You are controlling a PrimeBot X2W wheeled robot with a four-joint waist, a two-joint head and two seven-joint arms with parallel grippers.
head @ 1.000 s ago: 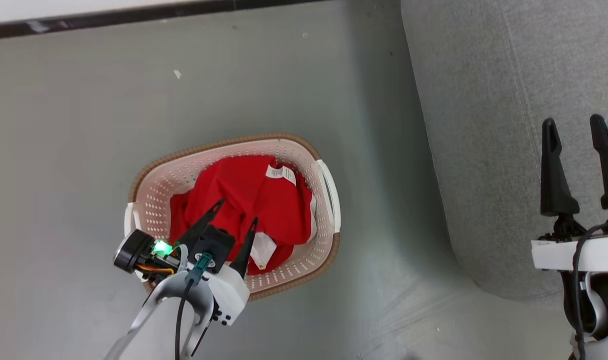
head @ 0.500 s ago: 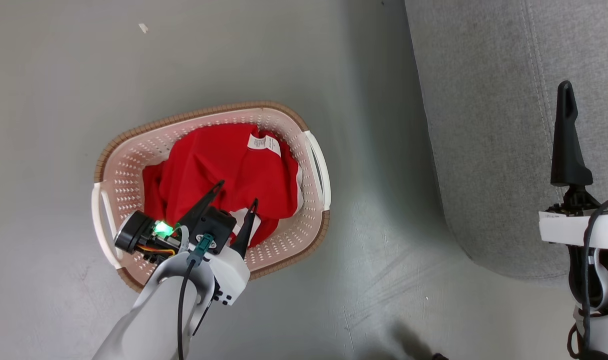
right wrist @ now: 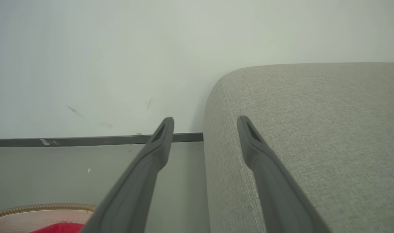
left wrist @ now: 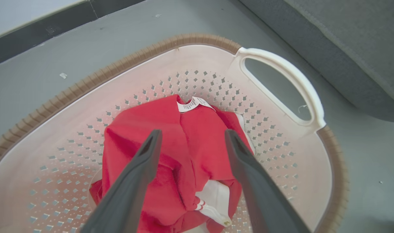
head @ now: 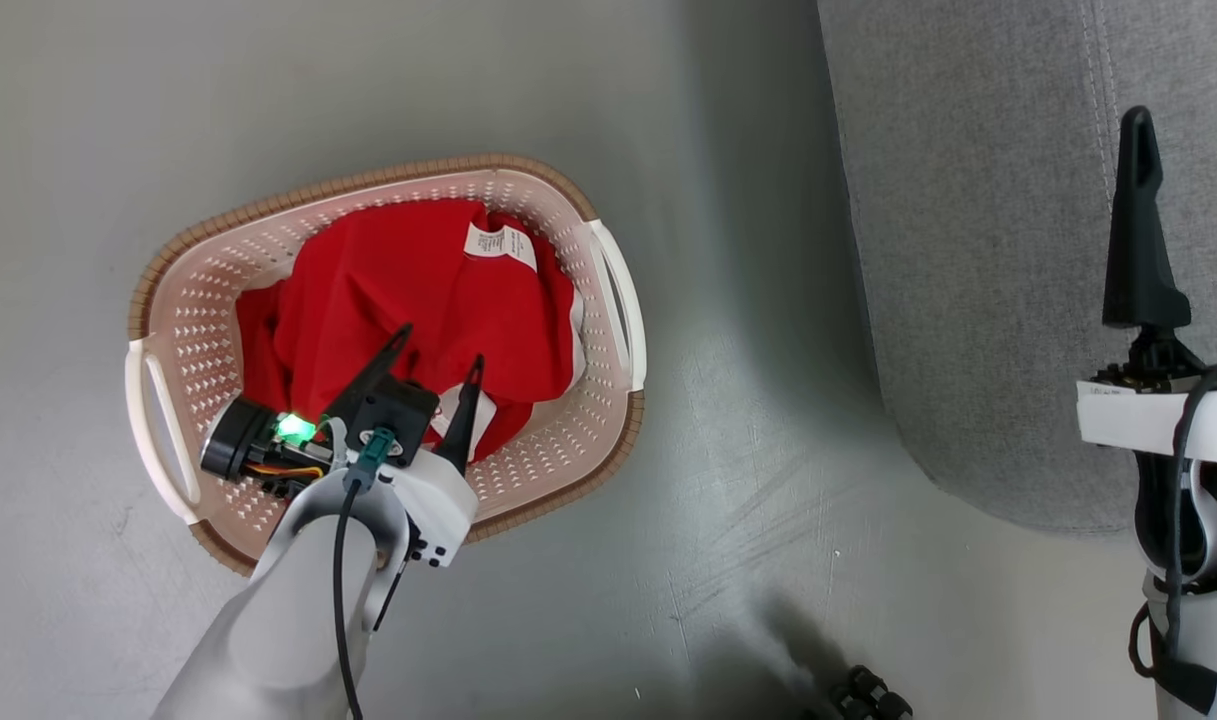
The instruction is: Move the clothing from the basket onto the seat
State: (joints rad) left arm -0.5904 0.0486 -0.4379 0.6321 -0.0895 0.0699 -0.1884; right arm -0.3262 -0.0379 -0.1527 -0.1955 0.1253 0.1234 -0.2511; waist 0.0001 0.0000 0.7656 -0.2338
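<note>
The red clothing lies heaped inside the basket. Just above the basket's load, the left tool hangs wide open and empty. Right of the basket, the right tool is wide open and empty over the sofa.

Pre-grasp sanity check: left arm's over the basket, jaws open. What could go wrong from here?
1. The clothing is bunched in folds; the left gripper may pinch one layer and leave the rest.
2. Fabric could catch the perforated basket and drag it along.
3. Carried toward the seat, hanging cloth might snag on the way.
</note>
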